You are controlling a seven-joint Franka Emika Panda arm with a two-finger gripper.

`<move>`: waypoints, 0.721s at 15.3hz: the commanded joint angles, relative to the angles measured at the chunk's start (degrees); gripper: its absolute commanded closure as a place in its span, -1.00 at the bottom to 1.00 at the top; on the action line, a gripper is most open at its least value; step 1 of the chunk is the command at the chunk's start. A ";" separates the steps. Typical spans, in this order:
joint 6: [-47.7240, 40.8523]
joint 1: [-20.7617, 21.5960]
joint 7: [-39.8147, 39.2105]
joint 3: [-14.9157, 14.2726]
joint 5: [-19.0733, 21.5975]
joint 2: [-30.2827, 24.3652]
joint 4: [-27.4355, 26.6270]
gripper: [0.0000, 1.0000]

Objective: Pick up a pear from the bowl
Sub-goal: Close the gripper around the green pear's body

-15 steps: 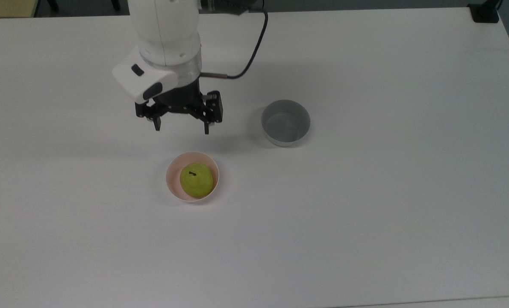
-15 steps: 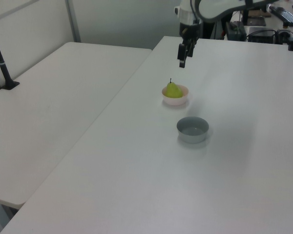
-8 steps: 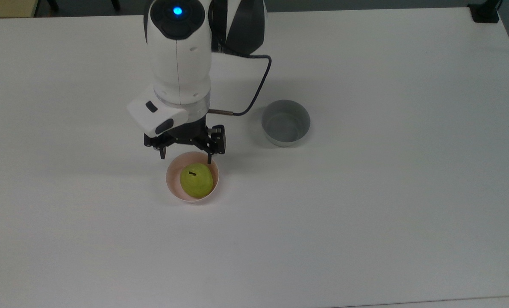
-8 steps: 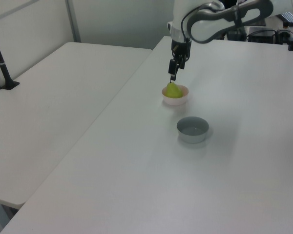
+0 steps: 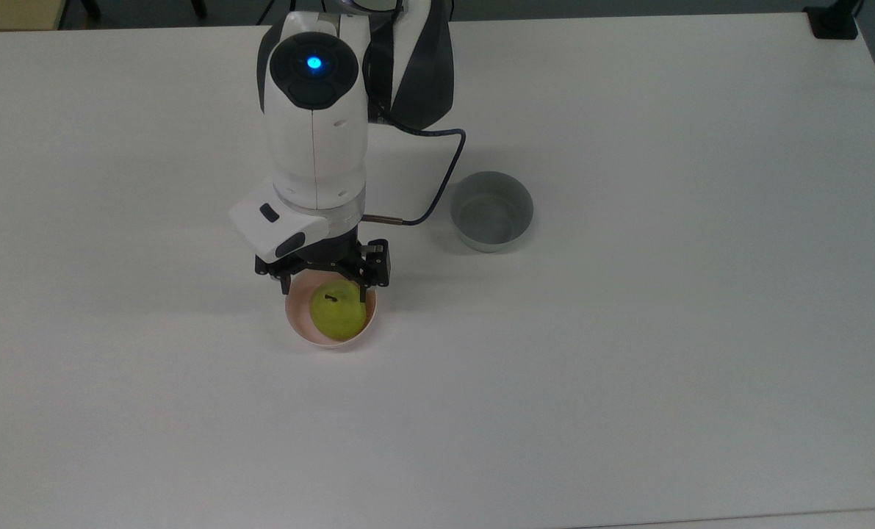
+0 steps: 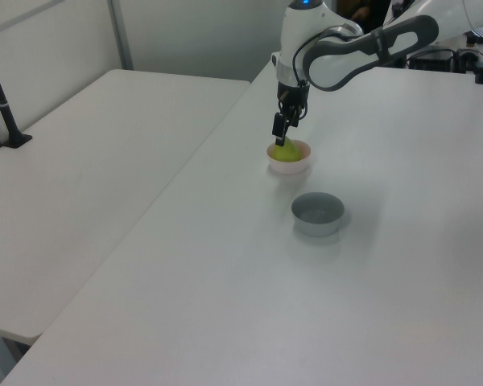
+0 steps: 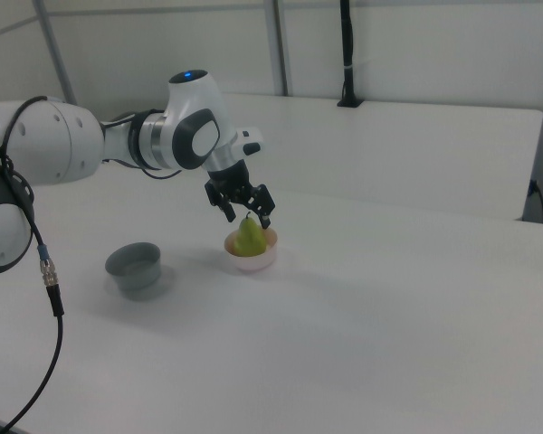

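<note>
The yellow-green pear [image 5: 339, 314] sits in the small pale pink bowl [image 5: 299, 323] on the white counter [image 5: 628, 330]. The right view shows the black two-finger hand [image 7: 247, 215] spread apart, straddling its stem; the top view shows the grey bowl's [image 5: 491, 211] inside.

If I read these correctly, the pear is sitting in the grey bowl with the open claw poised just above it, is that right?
Not quite: the pear sits in the pale pink bowl, not the grey bowl, which stands apart with nothing in it. The top view shows this plainly. The rest holds: the open claw is poised just above the pear, as the right view shows.
</note>
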 commanded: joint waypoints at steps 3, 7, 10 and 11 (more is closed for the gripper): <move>3.20 0.90 1.30 -0.42 -1.03 1.65 -0.62 -0.65; 3.38 1.60 1.22 -0.42 -0.94 1.65 -0.71 0.38; 3.21 1.69 1.13 -0.42 -0.94 1.38 -1.15 0.91; 3.12 1.60 0.95 -0.42 -0.94 1.12 -1.15 0.92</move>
